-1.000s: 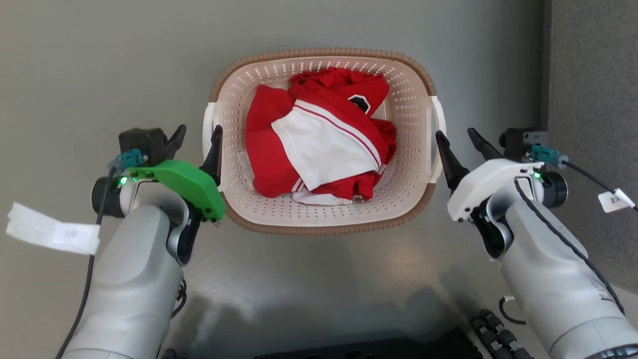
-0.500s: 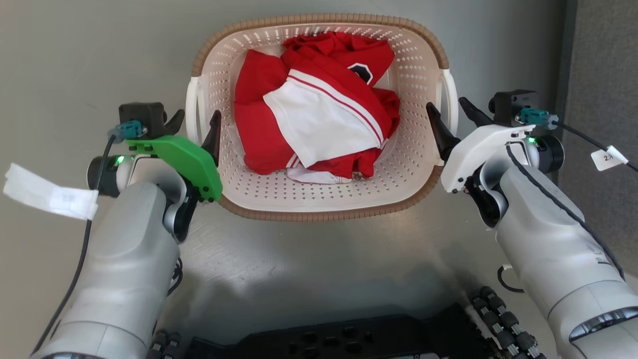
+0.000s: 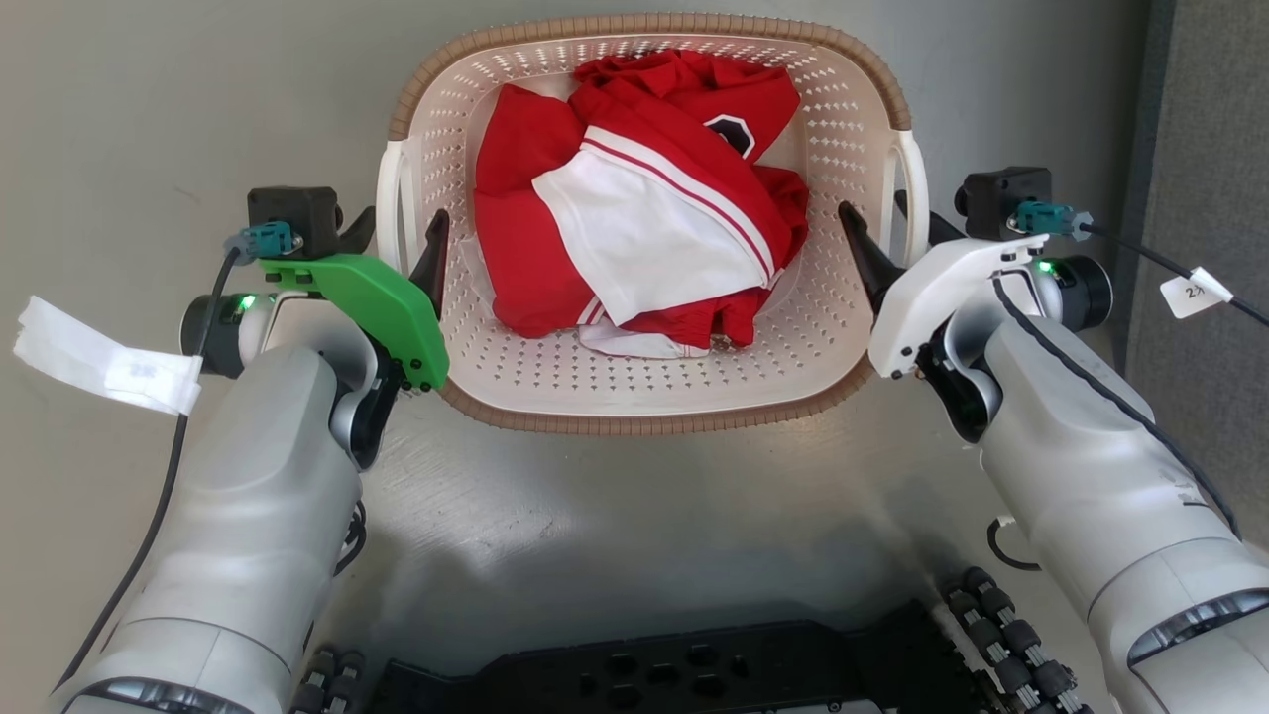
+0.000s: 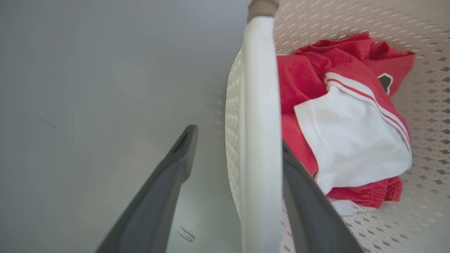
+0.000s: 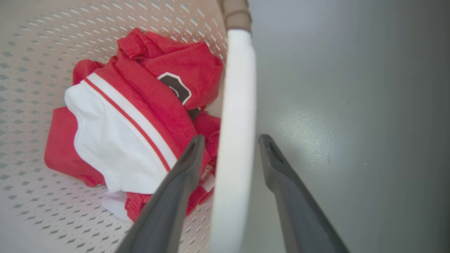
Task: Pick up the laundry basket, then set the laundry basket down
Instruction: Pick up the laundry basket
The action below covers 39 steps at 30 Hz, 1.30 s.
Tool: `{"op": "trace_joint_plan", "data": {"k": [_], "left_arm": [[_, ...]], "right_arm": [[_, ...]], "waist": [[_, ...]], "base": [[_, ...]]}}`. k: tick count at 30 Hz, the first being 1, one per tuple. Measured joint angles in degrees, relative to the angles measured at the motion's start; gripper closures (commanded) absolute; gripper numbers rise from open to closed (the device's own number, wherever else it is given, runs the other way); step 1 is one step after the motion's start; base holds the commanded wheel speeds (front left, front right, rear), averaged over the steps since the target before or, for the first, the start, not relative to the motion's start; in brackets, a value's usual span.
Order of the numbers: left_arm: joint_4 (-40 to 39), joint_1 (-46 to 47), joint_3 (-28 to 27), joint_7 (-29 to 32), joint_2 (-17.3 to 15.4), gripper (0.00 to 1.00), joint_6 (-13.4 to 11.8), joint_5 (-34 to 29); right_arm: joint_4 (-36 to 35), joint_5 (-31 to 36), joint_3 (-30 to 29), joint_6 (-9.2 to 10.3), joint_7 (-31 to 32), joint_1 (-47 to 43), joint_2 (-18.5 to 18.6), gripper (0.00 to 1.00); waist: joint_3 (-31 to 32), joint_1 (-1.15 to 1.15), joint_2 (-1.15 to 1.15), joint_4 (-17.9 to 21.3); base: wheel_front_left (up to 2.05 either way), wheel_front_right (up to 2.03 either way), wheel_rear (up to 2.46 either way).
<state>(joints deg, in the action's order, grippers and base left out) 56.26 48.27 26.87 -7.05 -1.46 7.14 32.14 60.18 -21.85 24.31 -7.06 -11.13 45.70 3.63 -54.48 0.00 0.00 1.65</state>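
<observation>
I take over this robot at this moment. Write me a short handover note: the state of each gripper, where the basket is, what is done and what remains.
Left gripper: open, one finger on each side of the basket's left handle; the outer finger stands apart from it.
Right gripper: open, fingers astride the right handle, with narrow gaps.
Laundry basket: upright, apparently resting on the grey floor before the robot, red and white clothes inside.
Done: both grippers are placed at the handles.
Left: close on both handles, lift, then set the basket down.
</observation>
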Motion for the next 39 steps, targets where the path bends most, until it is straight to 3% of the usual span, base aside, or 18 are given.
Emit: {"op": "trace_joint_plan", "data": {"k": [1,2,3,4,5,23,39], "left_arm": [[0.27,0.01,0.24,-0.05,0.0,0.49,0.0,0.34],[0.46,0.01,0.49,-0.05,0.0,0.55,0.0,0.59],[0.54,0.02,0.71,-0.07,0.0,0.64,0.0,0.94],[0.59,0.07,0.88,-0.07,0.0,0.77,0.0,1.38],[0.73,0.21,1.07,-0.07,0.01,1.0,0.0,2.08],[2.63,0.66,4.77,-1.09,0.27,1.0,0.31,6.32],[4.64,-3.36,8.43,-0.76,0.15,1.0,0.31,11.51]], "right_arm": [[0.0,-0.08,0.24,0.0,-0.02,0.18,-0.01,0.25],[0.0,-0.34,0.42,0.0,-0.2,0.31,0.0,0.53],[0.03,-0.64,0.62,0.0,-0.33,0.55,0.0,0.61],[0.05,-1.08,0.81,0.0,-0.44,0.75,0.0,0.74],[0.2,-2.22,1.0,0.02,-0.52,0.88,0.02,1.0],[1.26,-6.54,5.76,0.02,-1.44,0.8,0.01,1.0],[1.85,-12.95,11.43,0.09,-0.27,-3.13,0.11,1.0]], "waist": [[0.01,0.0,0.0,-0.05],[0.03,0.0,0.0,-0.09],[0.05,0.0,0.0,-0.13],[0.07,0.0,0.0,-0.16],[0.12,0.0,0.0,-0.22],[3.29,0.0,0.0,-0.25],[12.45,0.0,0.0,-0.35]], "base": [[0.0,0.0,0.0],[0.0,0.0,0.0],[0.0,0.0,0.0],[0.0,0.0,0.0],[0.0,0.0,0.0],[0.0,0.0,0.0],[0.0,0.0,0.0]]}}
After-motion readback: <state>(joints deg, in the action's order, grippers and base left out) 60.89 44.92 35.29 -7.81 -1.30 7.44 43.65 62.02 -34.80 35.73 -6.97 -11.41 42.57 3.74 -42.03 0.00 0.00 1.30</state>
